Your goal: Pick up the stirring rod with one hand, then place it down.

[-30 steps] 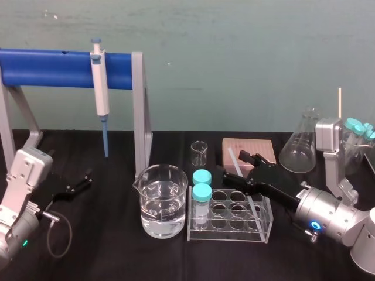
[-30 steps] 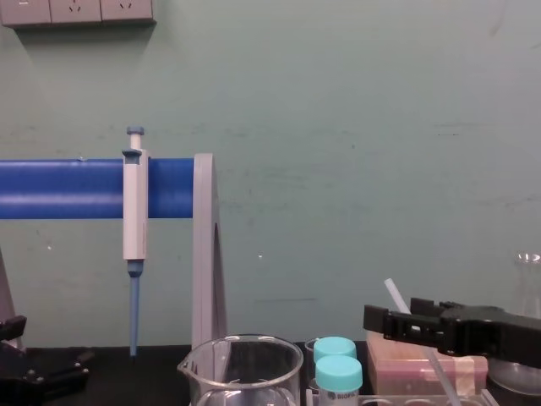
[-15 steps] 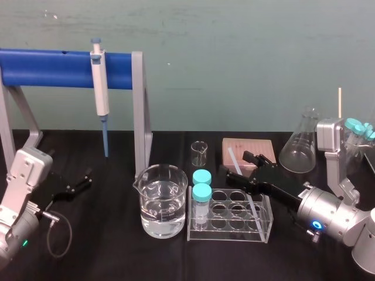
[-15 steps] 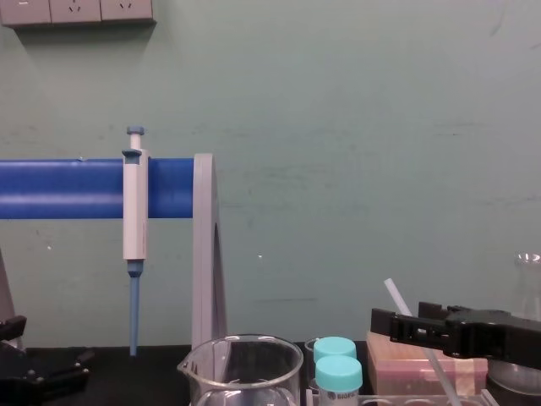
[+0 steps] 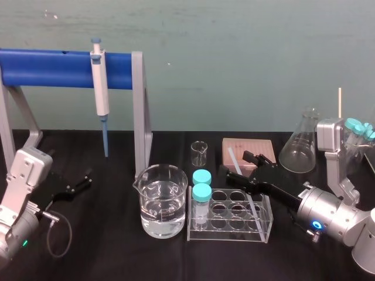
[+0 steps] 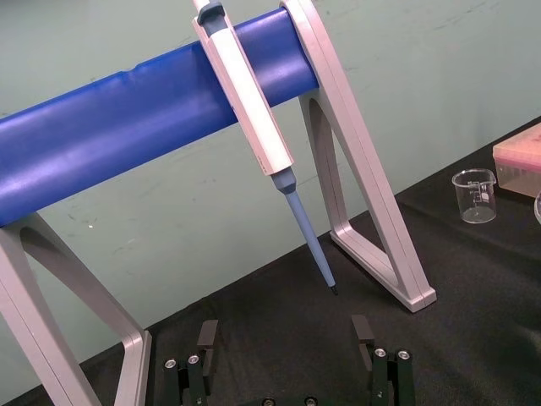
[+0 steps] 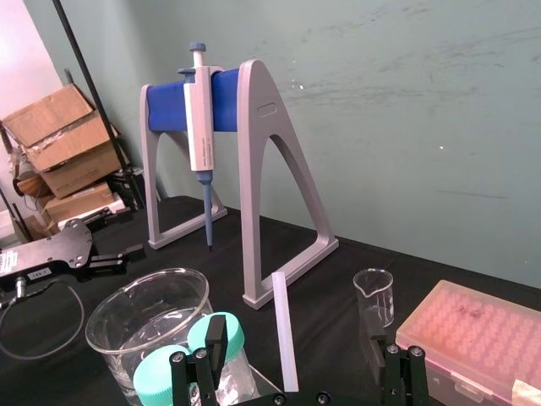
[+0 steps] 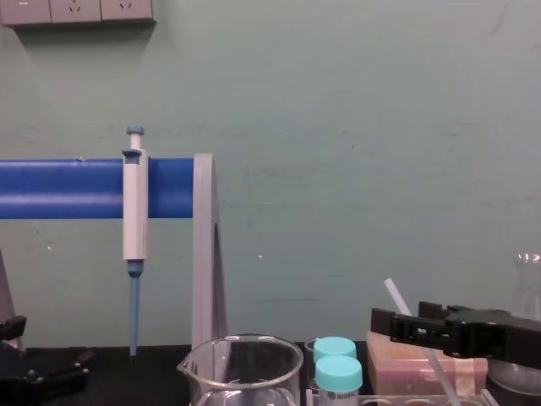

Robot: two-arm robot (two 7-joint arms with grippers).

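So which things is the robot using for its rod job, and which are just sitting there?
For the job:
stirring rod, leaning in the tube rack
right gripper, open around it

Just lying about:
beaker of water
pipette on its stand
small beaker
flask
tip box
left gripper, parked at left

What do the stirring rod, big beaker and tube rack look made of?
The stirring rod, between the fingers of the open right gripper: whitish, translucent, matte; probably plastic, possibly frosted glass. The beaker: clear, glossy, water visible through it; likely glass. The tube rack: clear flat panels with bright edges; looks like acrylic. The left gripper sits idle on the robot's left.
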